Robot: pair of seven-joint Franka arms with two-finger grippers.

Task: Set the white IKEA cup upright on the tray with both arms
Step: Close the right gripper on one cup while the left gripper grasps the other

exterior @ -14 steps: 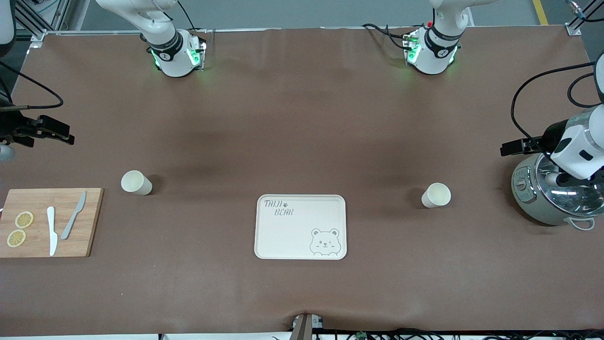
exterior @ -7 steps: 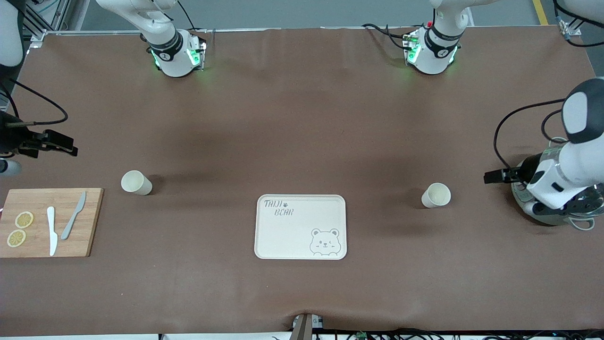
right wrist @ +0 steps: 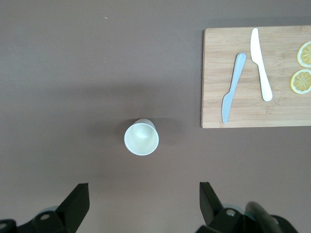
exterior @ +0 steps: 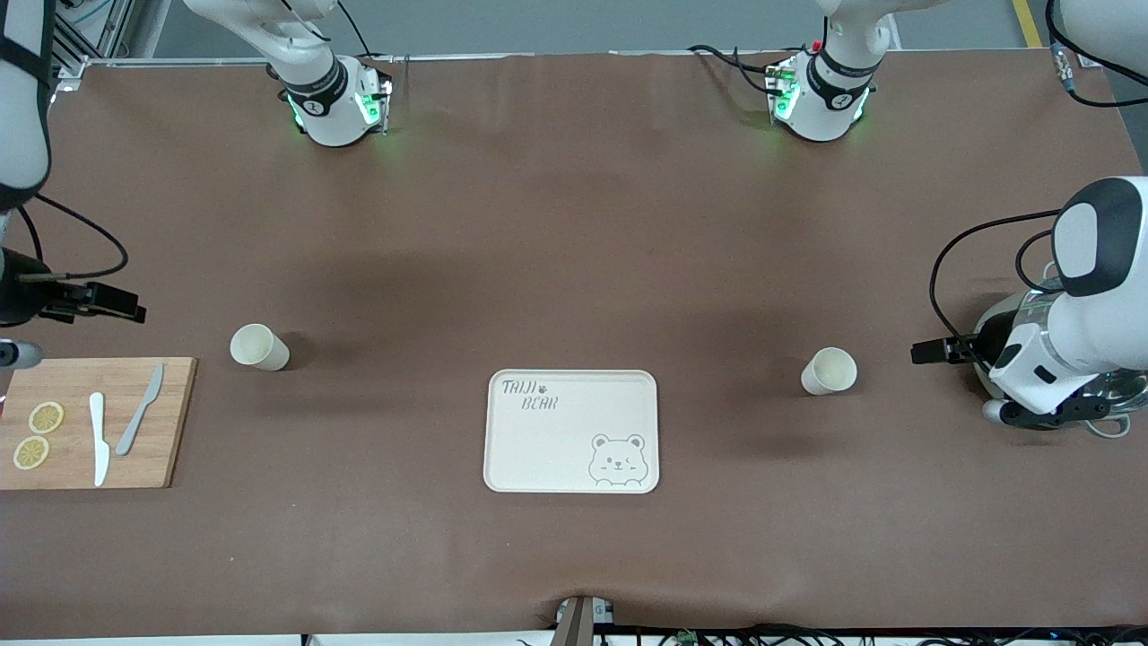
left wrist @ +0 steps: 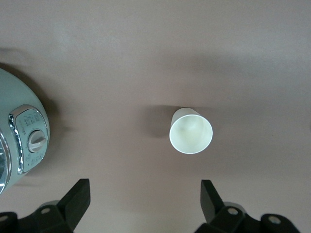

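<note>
We had both claws released: left claw [exterior: 928,350] mid-right of frame beside its upright cup [exterior: 829,371], right claw [exterior: 121,303] mid-left, other cup [exterior: 258,346] lower-right of it; tray [exterior: 502,475] lower centre, bare

Matt brown table cover [exterior: 574,224], wooden cutting board [exterior: 175,422], glossy white arms [exterior: 1099,309].

Two glossy white jointed arms with black bands

Each arm's base [exterior: 330,103] is a rounded white housing with a black ring and green lights. Black cables loop from the left arm [exterior: 1090,296], whose upper link carries a black panel. Both end in slim black grippers with squared, wedge-shaped fingers [left wrist: 77,199].
</note>
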